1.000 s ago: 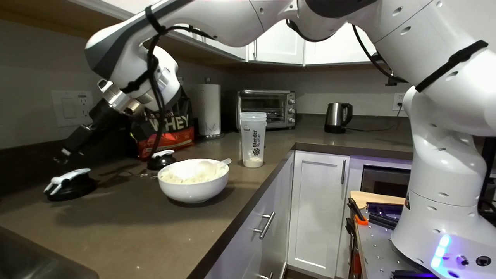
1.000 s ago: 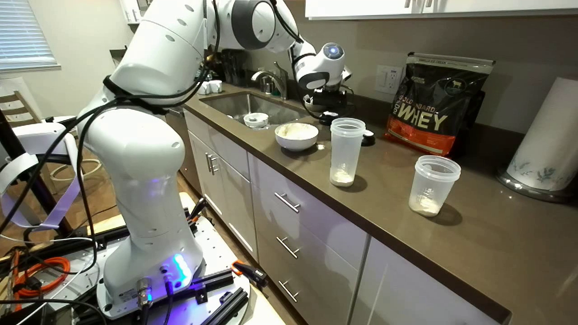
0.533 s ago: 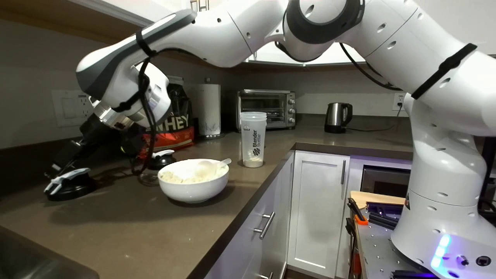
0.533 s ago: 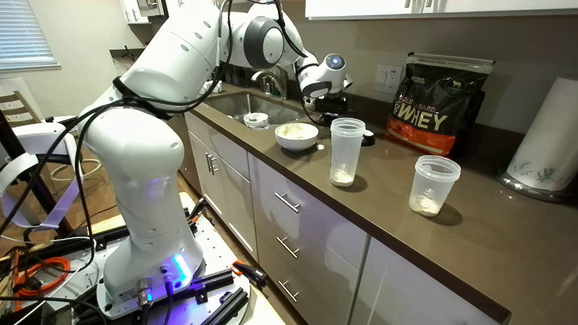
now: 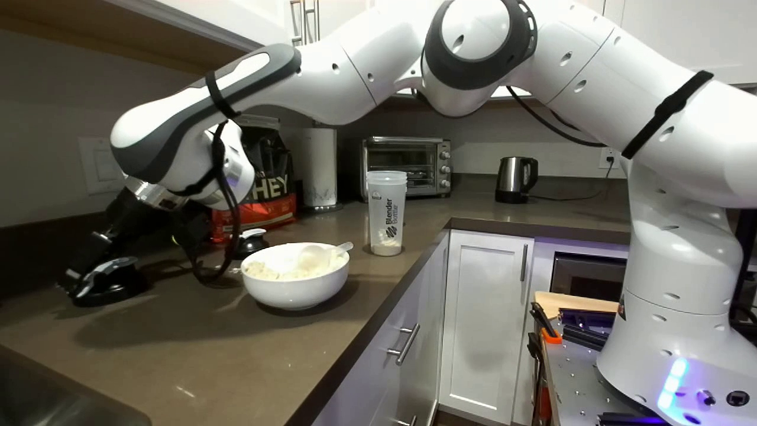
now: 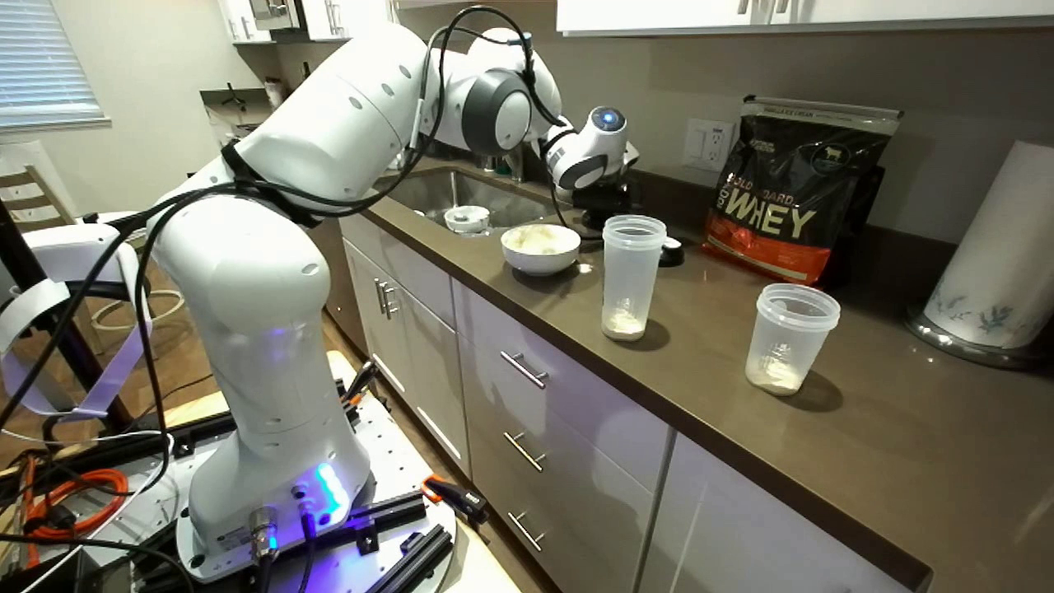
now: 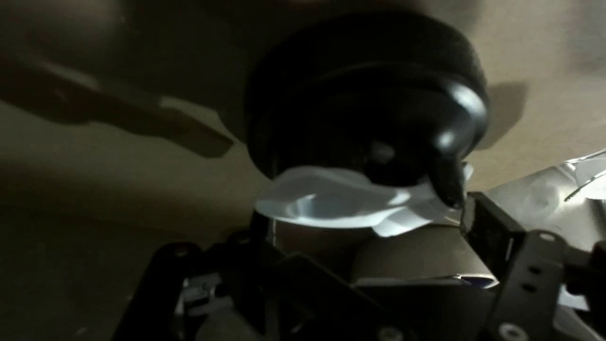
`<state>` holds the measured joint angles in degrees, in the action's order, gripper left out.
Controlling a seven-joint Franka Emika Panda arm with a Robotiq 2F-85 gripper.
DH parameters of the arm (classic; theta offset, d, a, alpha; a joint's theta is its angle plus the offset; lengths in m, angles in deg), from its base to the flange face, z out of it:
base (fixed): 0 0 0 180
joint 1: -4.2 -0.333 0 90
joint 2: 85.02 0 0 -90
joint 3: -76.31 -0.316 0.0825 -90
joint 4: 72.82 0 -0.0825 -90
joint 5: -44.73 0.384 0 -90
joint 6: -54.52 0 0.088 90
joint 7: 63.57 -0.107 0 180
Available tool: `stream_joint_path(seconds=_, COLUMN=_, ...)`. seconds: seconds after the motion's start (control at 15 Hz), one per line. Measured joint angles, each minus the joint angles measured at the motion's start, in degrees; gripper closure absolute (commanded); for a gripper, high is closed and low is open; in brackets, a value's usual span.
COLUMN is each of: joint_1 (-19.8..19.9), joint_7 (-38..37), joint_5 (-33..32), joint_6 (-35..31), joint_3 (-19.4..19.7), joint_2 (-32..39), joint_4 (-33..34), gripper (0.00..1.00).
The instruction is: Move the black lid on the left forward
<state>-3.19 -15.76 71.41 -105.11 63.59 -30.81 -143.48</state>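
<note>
Close by me, near the back edge of the table toward the sink, the black shaker lid sat cap-up and hadn't budged, but the jaws had just sunk from above it to its white flip cap. I took the reach as nearly done, the move forward not begun. Only the wrist view showed the jaws well: spread, one at either end of the cap; touching or not, I couldn't tell. In an exterior view, beneath the arm, I could pick out the lid. Past the white bowl, only an exterior view gave the toaster oven at the table's far corner.
</note>
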Motion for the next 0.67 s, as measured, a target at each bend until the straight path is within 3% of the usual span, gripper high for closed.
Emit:
stream_joint_path(seconds=0.33, joint_1=0.8, joint_7=-8.3, joint_5=-10.6, joint_6=0.2, joint_3=-0.2, joint_2=-0.3, joint_4=0.1, gripper=0.0)
stream_joint_path(seconds=0.67, joint_1=1.4, joint_7=-13.9, joint_5=-16.6, joint_6=3.2, joint_3=-0.3, joint_2=-1.3, joint_4=0.0, gripper=0.0)
